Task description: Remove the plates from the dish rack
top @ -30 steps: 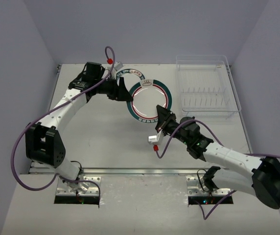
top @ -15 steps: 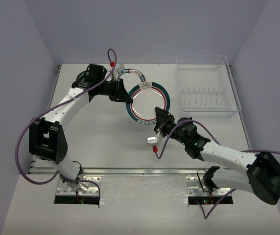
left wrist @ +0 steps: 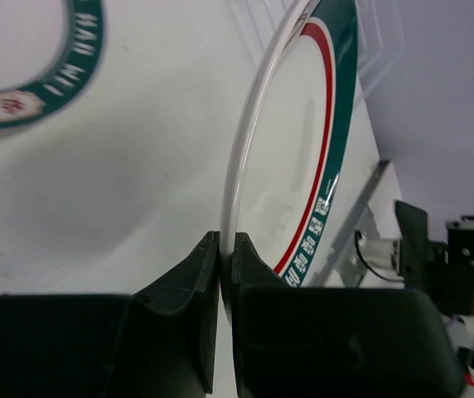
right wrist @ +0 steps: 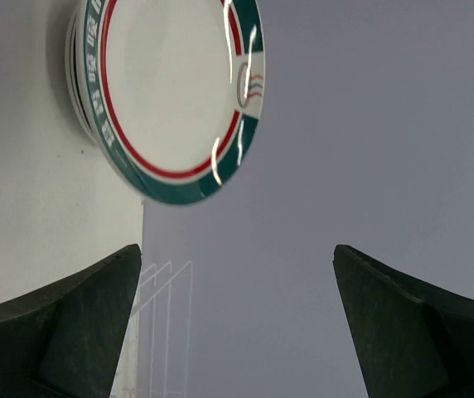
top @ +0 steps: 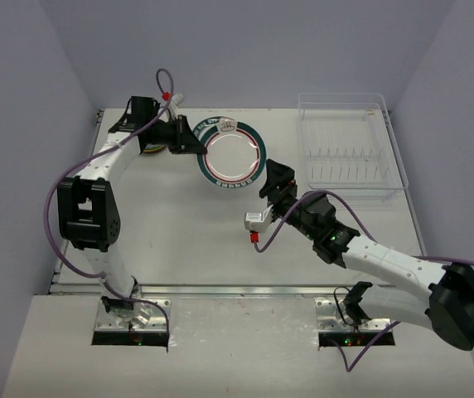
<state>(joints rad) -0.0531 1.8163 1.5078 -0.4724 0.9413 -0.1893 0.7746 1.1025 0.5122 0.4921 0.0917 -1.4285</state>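
Observation:
A white plate (top: pixel 234 157) with a green rim and a red ring hangs over the back middle of the table. My left gripper (top: pixel 189 141) is shut on its left rim. In the left wrist view the jaws (left wrist: pixel 227 245) pinch the thin edge of that plate (left wrist: pixel 299 157), which stands on edge. A second plate (left wrist: pixel 70 76) of the same pattern lies on the table just behind it. My right gripper (top: pixel 274 182) is open and empty, a short way off the held plate's right side; its wrist view shows the plate (right wrist: pixel 171 91) ahead of the spread fingers (right wrist: pixel 237 250). The clear dish rack (top: pixel 349 153) at the back right holds no plates.
The rack's thin tines (right wrist: pixel 164 319) show faintly past my right fingers. Purple cables loop beside both arms. Walls close in the table on the left, back and right.
My right gripper opened and let go of the plate, staying near its edge. My left gripper closed on the rim and carried the plate left and toward the back.

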